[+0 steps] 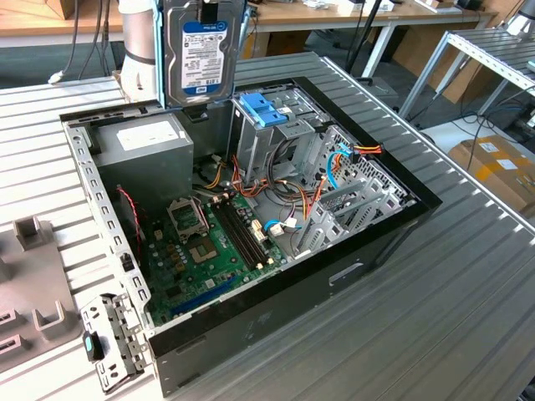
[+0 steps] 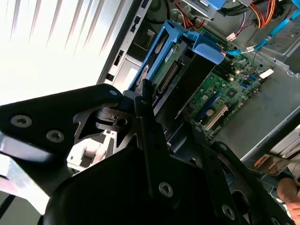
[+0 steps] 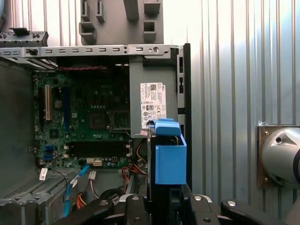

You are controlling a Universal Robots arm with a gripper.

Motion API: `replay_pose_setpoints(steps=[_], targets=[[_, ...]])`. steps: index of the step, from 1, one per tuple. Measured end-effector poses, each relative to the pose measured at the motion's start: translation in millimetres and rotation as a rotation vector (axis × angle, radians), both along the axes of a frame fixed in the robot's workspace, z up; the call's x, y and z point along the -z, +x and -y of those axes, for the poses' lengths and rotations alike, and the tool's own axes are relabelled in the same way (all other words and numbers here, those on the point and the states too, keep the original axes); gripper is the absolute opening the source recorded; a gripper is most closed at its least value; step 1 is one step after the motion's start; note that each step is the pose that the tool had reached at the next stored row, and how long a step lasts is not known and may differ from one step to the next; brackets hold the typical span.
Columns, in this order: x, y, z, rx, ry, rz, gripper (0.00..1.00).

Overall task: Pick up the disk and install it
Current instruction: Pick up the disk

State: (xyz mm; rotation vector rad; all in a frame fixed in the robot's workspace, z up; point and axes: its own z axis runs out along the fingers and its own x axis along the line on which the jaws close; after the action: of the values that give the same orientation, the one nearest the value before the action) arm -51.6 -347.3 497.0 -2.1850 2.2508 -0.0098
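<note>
The disk (image 1: 205,52) hangs upright in the air over the back of the open computer case (image 1: 393,225), its blue and white label facing the exterior camera. It sits in a blue plastic carrier (image 3: 169,159). In the first wrist view I look down its dark edge (image 3: 151,164), with my gripper (image 3: 161,200) shut on it from above. In the second wrist view the disk's green board side (image 2: 174,70) shows inside the blue frame, beyond my gripper (image 2: 143,105). Below it lie the grey power supply (image 1: 142,149) and the metal cage with a blue top (image 1: 263,109).
The motherboard (image 1: 209,251) and loose coloured cables (image 1: 292,200) fill the case floor. Grey fixtures (image 1: 33,276) stand on the ribbed metal table (image 1: 468,317) at the exterior view's left. The arm's white base (image 1: 138,42) rises behind the case. A person's hand (image 2: 288,190) is at the picture's edge.
</note>
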Motion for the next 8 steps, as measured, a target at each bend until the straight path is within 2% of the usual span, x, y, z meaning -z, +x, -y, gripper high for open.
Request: replay_pose_setpoints(steps=[2, 4, 6, 8], targets=[[0.1, 4.8, 0.0, 0.0, -0.0001, 0.0, 0.35], [0.2, 13.1, 0.0, 0.0, 0.0, 0.0, 0.35], [0.4, 27.8, 0.0, 0.0, 0.0001, 0.0001, 0.35], [0.4, 37.2, 0.0, 0.0, -0.0001, 0.0, 0.35]])
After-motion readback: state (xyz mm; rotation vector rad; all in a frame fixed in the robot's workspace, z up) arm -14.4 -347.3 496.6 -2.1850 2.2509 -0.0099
